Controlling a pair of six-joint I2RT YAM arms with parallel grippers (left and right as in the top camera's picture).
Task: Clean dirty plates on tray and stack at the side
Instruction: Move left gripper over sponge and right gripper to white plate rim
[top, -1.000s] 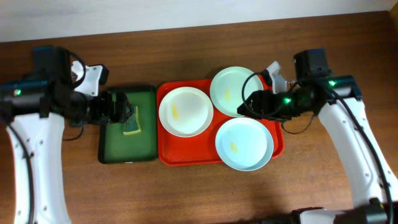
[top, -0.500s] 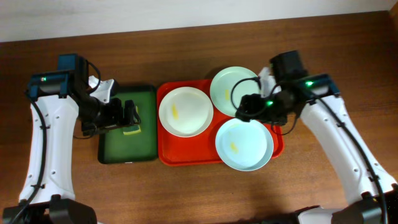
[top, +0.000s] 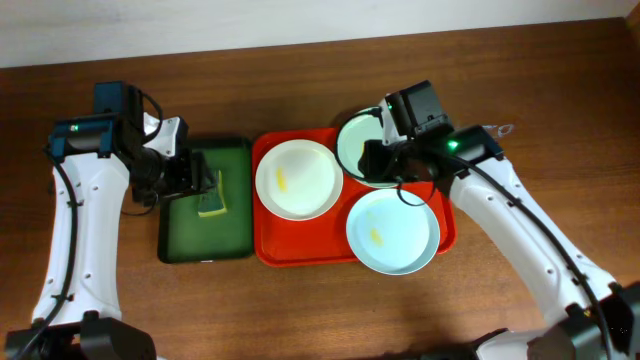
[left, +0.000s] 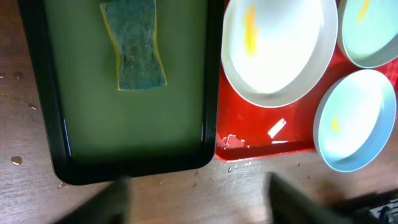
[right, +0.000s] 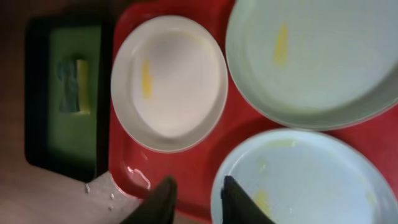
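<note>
Right gripper (top: 374, 160), fingers nearly closed and empty, is swinging in over the tray's (top: 300, 242) far plate (top: 352, 140) while the left gripper (top: 203, 180), fingers spread, is nearing the sponge (top: 211, 204), all plates unwiped.

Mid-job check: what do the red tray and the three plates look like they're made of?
Red tray: likely moulded plastic, glossy, with bright glints and rounded corners. Cream plate, front blue plate, rear blue plate: smooth with a soft sheen, thin rims; melamine or glazed ceramic, the look leaves it open.
</note>
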